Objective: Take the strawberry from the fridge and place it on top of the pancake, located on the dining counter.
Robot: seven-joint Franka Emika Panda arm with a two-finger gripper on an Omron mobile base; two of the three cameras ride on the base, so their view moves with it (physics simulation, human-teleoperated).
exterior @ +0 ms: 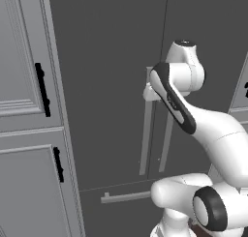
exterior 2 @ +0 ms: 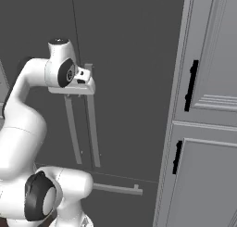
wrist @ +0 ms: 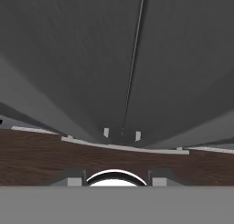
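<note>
Up close, the dark grey fridge (exterior: 111, 86) stands shut, panelled cabinets (exterior: 24, 110) flanking it, brown wood floor (wrist: 36, 159) below. In front of its doors' bar handles (exterior: 145, 134), the pincer (exterior 2: 88, 85) is open near the top. The bottom drawer's handle (exterior 2: 118, 189) hangs free beneath.

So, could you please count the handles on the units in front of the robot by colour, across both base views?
Light grey fridge handles: 3 (two upright, one level)
Black cabinet handles: 4 (two in the left base view, two in the right)
Total: 7
</note>
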